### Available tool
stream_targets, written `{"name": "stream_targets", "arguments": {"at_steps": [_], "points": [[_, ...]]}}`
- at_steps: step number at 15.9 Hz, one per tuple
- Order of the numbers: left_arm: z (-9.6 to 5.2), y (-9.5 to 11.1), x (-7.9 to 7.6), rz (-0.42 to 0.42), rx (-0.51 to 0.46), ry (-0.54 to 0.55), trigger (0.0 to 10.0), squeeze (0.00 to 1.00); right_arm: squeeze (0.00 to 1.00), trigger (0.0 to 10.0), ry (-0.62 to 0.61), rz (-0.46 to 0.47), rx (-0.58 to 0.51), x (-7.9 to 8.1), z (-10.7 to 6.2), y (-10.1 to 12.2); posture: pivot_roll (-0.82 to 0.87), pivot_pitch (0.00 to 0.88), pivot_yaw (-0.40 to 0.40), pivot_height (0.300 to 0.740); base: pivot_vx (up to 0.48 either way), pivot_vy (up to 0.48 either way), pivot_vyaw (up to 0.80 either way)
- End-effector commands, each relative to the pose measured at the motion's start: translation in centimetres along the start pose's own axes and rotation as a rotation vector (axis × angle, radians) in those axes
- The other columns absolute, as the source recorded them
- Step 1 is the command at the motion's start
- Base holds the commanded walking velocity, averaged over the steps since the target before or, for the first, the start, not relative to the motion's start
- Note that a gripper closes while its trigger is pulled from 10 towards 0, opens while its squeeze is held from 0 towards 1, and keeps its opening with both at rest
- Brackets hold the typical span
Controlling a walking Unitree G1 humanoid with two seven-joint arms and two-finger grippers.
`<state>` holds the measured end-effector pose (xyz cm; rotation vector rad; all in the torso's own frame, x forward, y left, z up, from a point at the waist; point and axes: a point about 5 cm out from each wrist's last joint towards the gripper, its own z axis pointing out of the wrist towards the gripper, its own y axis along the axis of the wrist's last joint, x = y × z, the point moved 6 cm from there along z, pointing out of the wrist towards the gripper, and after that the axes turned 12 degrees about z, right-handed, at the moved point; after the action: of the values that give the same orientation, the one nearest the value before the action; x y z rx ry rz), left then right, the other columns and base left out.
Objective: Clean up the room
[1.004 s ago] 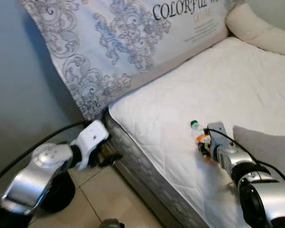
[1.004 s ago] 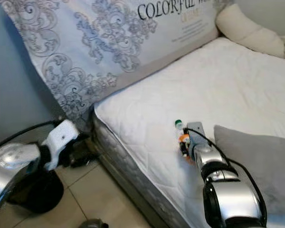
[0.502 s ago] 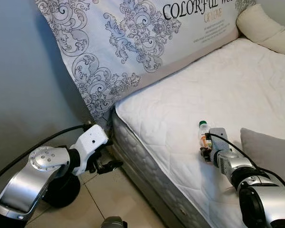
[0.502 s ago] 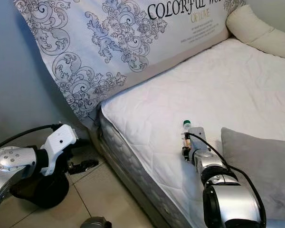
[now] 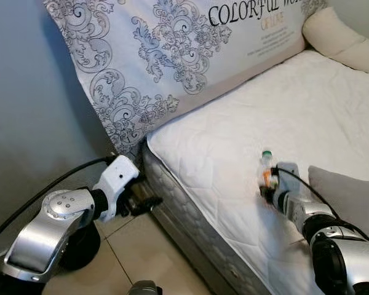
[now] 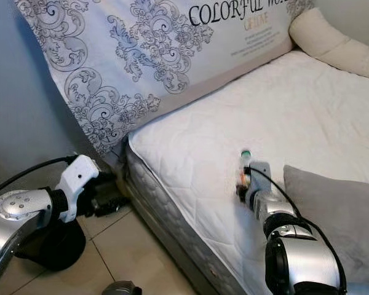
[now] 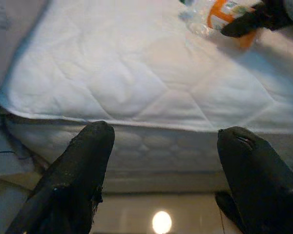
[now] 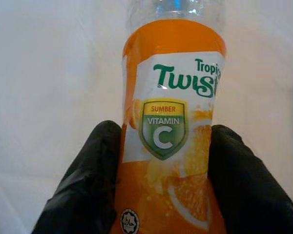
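A small clear bottle (image 5: 267,174) with an orange Twister label and a green cap is on the white mattress (image 5: 234,123), near its front edge. My right gripper (image 5: 271,189) is shut on it, and the right wrist view shows a black finger on each side of the bottle's (image 8: 171,136) label. I cannot tell whether the bottle rests on the sheet or hangs just above it. My left gripper (image 5: 145,203) is low beside the bed's side, with its fingers (image 7: 95,144) open and nothing between them, facing the mattress edge.
A large patterned pillow (image 5: 172,55) leans on the wall at the bed's head. A grey pillow (image 5: 350,190) lies just right of the bottle, and a cream pillow (image 5: 338,40) is at the far end. A black round object (image 5: 80,246) is on the tiled floor.
The camera has shifted a little. My right gripper has stayed shut on the bottle. My left gripper has come closer to the side of the mattress.
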<state>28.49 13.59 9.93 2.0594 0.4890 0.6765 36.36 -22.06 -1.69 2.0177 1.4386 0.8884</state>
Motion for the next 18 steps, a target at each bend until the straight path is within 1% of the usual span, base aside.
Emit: {"name": "stream_targets", "arguments": {"at_steps": [1, 2, 4, 5, 6, 8, 9, 10, 11, 13, 16, 18], "points": [[-0.1, -0.3, 0.8, -0.003, 0.006, 0.057, 10.0, 0.0, 0.0, 6.7, 0.068, 0.085, -0.076, 1.5, -0.1, 2.6, 0.2, 0.0, -0.026, 0.74, 0.0, 0.0, 0.0], [0.0, -0.3, 1.3, -0.023, -0.007, 0.128, 10.0, 0.0, 0.0, 10.0, 0.157, 0.123, -0.114, 2.6, -0.3, 3.4, 0.18, 0.0, -0.021, 0.74, 0.0, 0.0, 0.0], [0.2, -0.3, 1.7, -0.056, -0.017, 0.194, 10.0, 0.0, 0.0, 10.0, 0.268, 0.101, -0.143, 4.0, -0.7, 3.8, 0.17, 0.0, -0.018, 0.74, 0.0, 0.0, 0.0], [0.4, -0.5, 2.2, -0.099, -0.026, 0.291, 10.0, 0.0, 0.0, 10.0, 0.393, 0.079, -0.175, 5.8, -1.8, 3.8, 0.15, 0.0, -0.015, 0.74, 0.0, 0.0, 0.8], [0.4, -0.5, 2.7, -0.117, -0.041, 0.373, 10.0, 0.0, 0.0, 10.0, 0.471, 0.068, -0.206, 7.3, -2.9, 3.5, 0.14, 0.0, -0.015, 0.74, 0.0, 0.0, 0.8], [0.1, -0.6, 3.8, -0.133, -0.053, 0.499, 10.0, 0.0, 0.0, 10.0, 0.52, 0.023, -0.26, 8.8, -4.5, 3.0, 0.14, 0.0, -0.028, 0.74, 0.0, 0.0, 0.8], [0.1, -0.5, 3.9, -0.136, -0.058, 0.511, 10.0, 0.0, 0.0, 10.0, 0.519, 0.011, -0.275, 8.9, -4.8, 2.9, 0.14, 0.0, -0.03, 0.74, 0.0, 0.0, 0.8], [0.1, -0.6, 3.7, -0.134, -0.056, 0.514, 10.0, 0.0, 0.0, 10.0, 0.529, -0.003, -0.317, 9.5, -5.5, 2.7, 0.14, 0.0, -0.035, 0.74, 0.0, 0.0, 0.8], [0.0, -0.7, 3.7, -0.128, -0.051, 0.529, 10.0, 0.0, 0.0, 10.0, 0.516, -0.015, -0.335, 9.5, -5.9, 2.2, 0.14, 0.0, -0.036, 0.74, 0.0, 0.0, 0.8], [-0.3, -1.0, 4.1, -0.136, -0.043, 0.585, 10.0, 0.0, 0.0, 10.0, 0.464, -0.003, -0.334, 8.9, -6.6, 1.6, 0.15, 0.0, -0.036, 0.74, 0.0, 0.0, 0.8], [-0.5, -1.5, 4.2, -0.174, -0.041, 0.621, 10.0, 0.0, 0.0, 10.0, 0.446, 0.005, -0.371, 9.0, -7.3, 2.2, 0.14, 0.0, -0.035, 0.74, 0.0, 0.0, 0.8], [-0.4, -1.6, 4.0, -0.178, -0.042, 0.623, 10.0, 0.0, 0.0, 10.0, 0.458, 0.012, -0.384, 9.5, -7.8, 2.7, 0.14, 0.0, -0.036, 0.74, 0.0, 0.0, 0.8]]}}
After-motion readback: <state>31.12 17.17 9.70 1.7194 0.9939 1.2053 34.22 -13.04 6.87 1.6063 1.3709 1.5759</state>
